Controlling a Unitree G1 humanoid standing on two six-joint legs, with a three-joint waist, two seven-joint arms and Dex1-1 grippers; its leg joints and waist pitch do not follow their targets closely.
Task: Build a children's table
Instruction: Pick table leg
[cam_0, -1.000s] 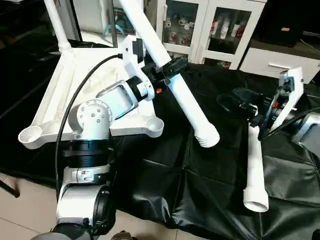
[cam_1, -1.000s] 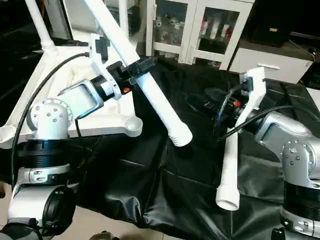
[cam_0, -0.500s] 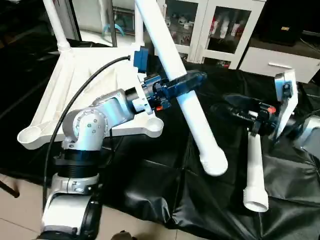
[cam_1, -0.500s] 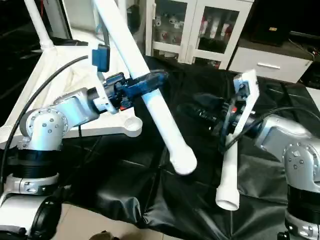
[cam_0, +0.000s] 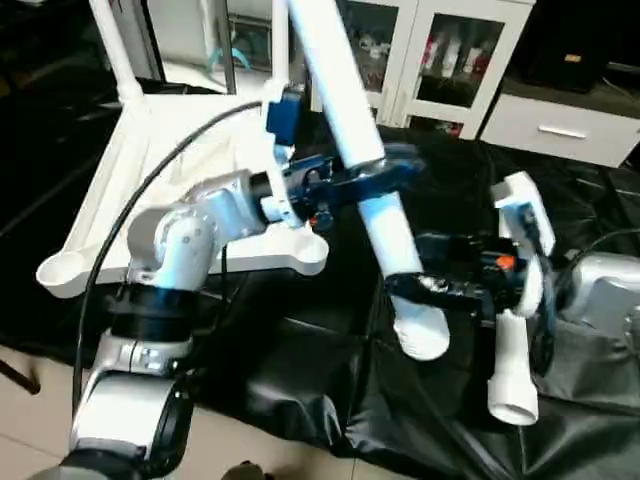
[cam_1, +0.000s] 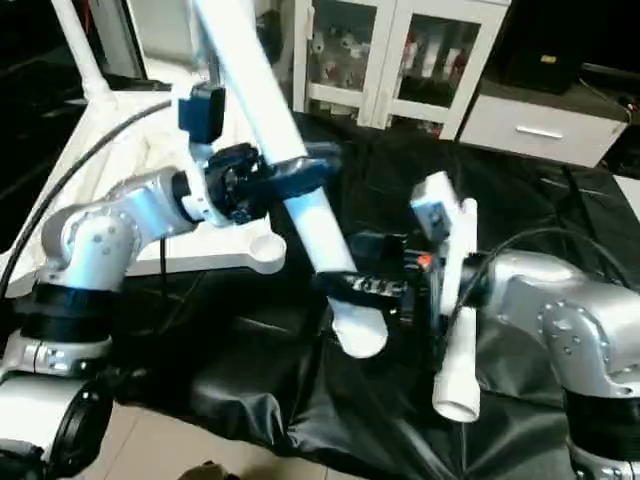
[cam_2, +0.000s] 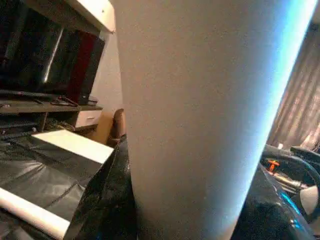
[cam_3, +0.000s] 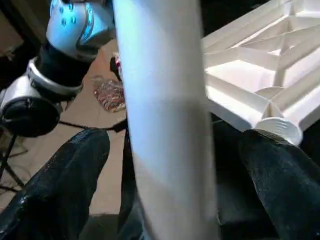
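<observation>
While my left tool (cam_0: 372, 180) is clamping the long white tapered plastic tube leg (cam_0: 372, 190) aloft over the black-covered tabletop (cam_0: 330, 370), my right tool (cam_0: 425, 290) is straddling its lower end, jaws spread wide. Beside them, I am seeing the white ribbed square plastic top (cam_0: 150, 170).

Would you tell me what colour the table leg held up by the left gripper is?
White; the leg shows best in the left eye view.

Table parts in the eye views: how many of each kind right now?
Top: 1
Legs: 4, two fitted in the far corner sockets, one held by the left gripper, one lying on the black cover
Total: 5
</observation>
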